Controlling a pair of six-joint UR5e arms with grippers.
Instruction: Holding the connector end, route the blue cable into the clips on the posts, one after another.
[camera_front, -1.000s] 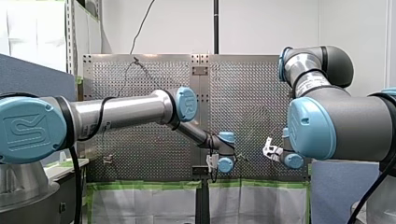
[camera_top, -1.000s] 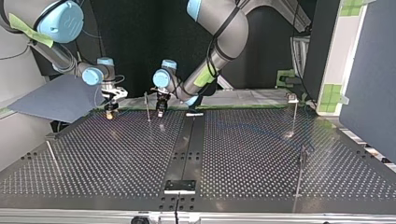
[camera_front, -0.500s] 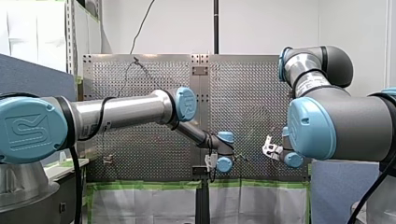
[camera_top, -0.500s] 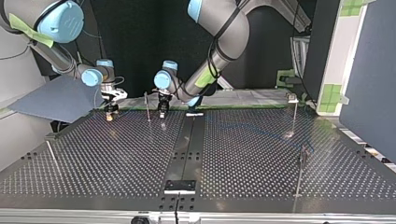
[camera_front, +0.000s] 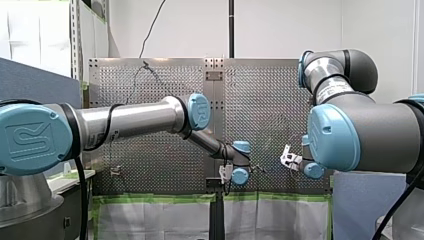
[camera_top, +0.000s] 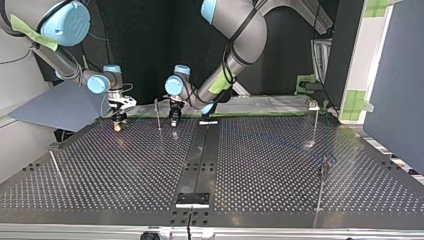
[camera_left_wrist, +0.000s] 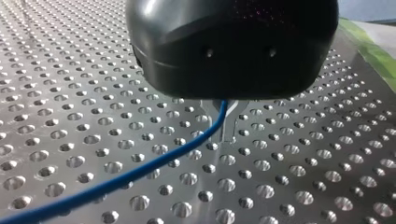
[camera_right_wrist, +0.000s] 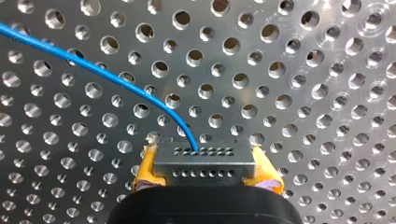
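Blue cable (camera_right_wrist: 100, 72) ends in grey connector (camera_right_wrist: 204, 161), pinched between yellow pads of my right gripper (camera_right_wrist: 205, 170), low over perforated table (camera_top: 250, 160). Cable also passes between metal fingers of my left gripper (camera_left_wrist: 224, 123), pressed together on it. Top view: both grippers at table's far edge, upper left of centre, pointing down, thin post (camera_top: 158, 114) between them. Dark backdrop (camera_top: 145, 45) behind. Right arm enters upper left; left arm enters top centre, elbow bent.
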